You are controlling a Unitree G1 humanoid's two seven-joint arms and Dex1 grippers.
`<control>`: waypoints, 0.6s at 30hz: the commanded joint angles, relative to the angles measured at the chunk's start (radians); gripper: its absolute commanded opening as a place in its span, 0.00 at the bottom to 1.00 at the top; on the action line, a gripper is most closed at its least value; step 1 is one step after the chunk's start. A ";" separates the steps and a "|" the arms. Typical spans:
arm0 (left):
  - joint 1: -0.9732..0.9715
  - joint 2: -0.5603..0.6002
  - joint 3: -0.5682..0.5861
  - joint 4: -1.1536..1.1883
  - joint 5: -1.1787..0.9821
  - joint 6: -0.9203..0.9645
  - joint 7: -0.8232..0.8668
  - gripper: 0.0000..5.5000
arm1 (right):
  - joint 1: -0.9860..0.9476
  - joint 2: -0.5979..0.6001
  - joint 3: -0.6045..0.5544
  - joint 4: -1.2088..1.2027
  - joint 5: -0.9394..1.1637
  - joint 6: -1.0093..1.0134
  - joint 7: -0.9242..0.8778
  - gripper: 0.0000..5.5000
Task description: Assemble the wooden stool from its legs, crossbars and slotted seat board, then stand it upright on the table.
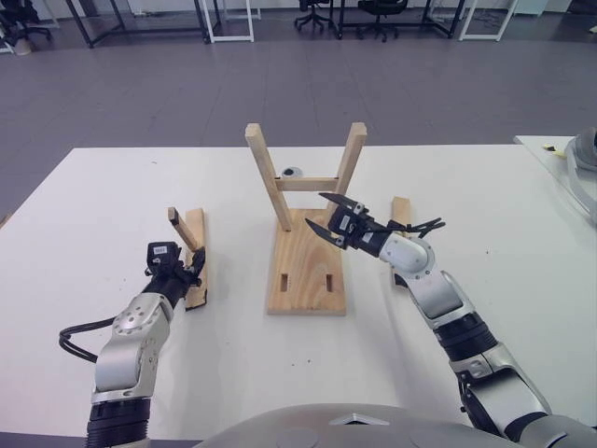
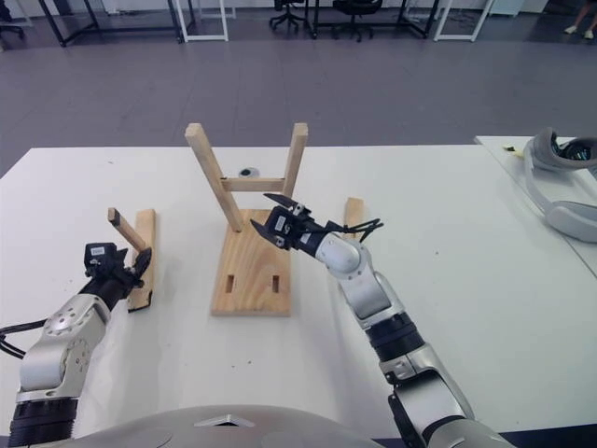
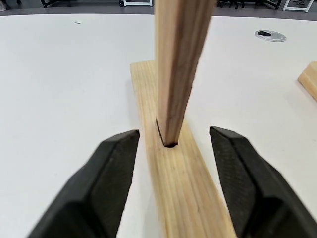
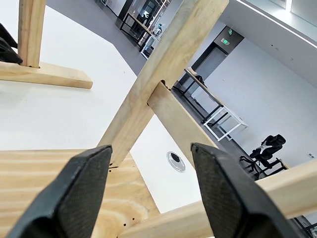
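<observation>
Left gripper (image 3: 173,132) is nearest, low on the table's (image 1: 485,187) left side. Its fingers (image 3: 114,173) are spread and straddle a flat leg (image 3: 190,198) lying on the table. Can't tell whether the pads actually touch the wood; nothing is clamped. A loose crossbar (image 3: 181,59) stands tilted in that leg's slot (seated at the base, leaning toward the robot's left).

Centre: seat board (image 1: 303,271) lies flat on the table, with two empty slots (image 1: 284,280) at its near end. At the far end, the left upright leg (image 1: 268,173) and the right upright leg (image 1: 351,159) stick up from the board, splayed apart and joined by a fitted crossbar (image 1: 308,184). Cable grommet (image 1: 293,172) sits in the tabletop just behind them.

Right gripper (image 1: 315,210) hangs over the board's far half, just in front of the upright legs' bases. Fingers are wide apart with nothing held.

Right of the board, a spare leg (image 1: 401,207) lies flat, partly hidden by the right arm. Headset (image 2: 560,177) rests on the neighbouring table at far right.
</observation>
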 commanded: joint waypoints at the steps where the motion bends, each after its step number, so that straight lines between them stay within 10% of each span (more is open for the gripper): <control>1: 0.015 0.016 0.011 -0.119 -0.008 0.160 0.033 0.61 | 0.000 0.000 0.004 -0.002 -0.011 -0.010 -0.006 0.54; 9: 0.044 -0.064 -0.011 -0.142 -0.007 0.360 0.093 0.71 | 0.014 0.013 0.020 -0.001 -0.025 -0.008 -0.013 0.54; 18: 0.078 -0.025 -0.023 -0.137 0.069 0.354 0.089 0.45 | 0.009 0.020 0.018 0.009 -0.036 0.004 -0.023 0.54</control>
